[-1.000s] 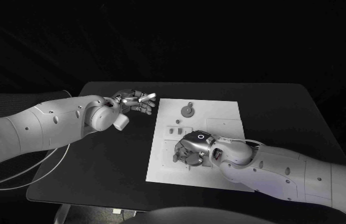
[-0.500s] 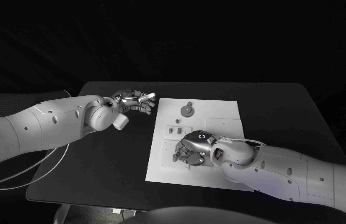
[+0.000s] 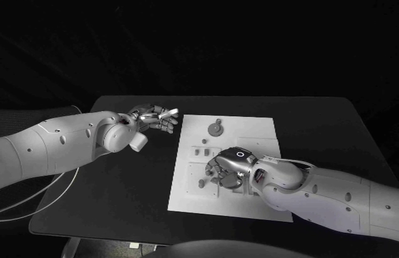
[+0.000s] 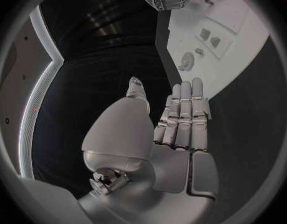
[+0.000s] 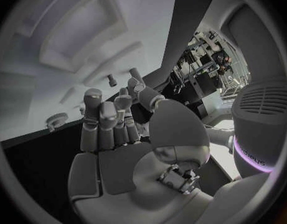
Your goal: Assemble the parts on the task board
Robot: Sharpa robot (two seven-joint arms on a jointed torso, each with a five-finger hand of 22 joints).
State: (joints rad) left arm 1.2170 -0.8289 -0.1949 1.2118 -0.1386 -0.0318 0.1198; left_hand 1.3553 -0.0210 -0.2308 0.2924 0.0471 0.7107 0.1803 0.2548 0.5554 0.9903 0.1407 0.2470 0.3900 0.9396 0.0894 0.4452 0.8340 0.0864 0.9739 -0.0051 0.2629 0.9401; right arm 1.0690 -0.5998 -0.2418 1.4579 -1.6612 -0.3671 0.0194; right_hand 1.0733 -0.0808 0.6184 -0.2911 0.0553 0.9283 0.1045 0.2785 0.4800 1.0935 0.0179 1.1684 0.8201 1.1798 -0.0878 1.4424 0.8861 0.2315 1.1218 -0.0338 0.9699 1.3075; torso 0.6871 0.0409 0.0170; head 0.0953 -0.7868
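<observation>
Here the left hand (image 3: 154, 117) is hovering over the bare black desk (image 3: 116, 177), just off the left edge of the task board (image 3: 191, 197), near the board's far left corner. Its fingers (image 4: 183, 109) are lying straight and close together with the thumb standing apart, and they are holding nothing.

The task board is lying in the middle of the desk, its long edges running from the near edge toward the far edge. A round part with a small tab (image 3: 215, 128) is sitting flat on the board near its far edge. Two small parts (image 3: 200, 151) are resting side by side nearer the board's centre, toward its left edge, and another small part (image 3: 202, 182) is lying further toward the near edge, beside the right hand's fingers.

The right hand (image 3: 228, 170) is reaching in over the centre of the board, palm turned down. Its fingers (image 5: 101, 115) are curling loosely over the board surface; whether they are pinching a part I cannot tell. In the right wrist view a small dark peg (image 5: 111, 79) is standing on the board just beyond the fingertips, and the round toothed part (image 5: 55, 119) is lying off to one side
</observation>
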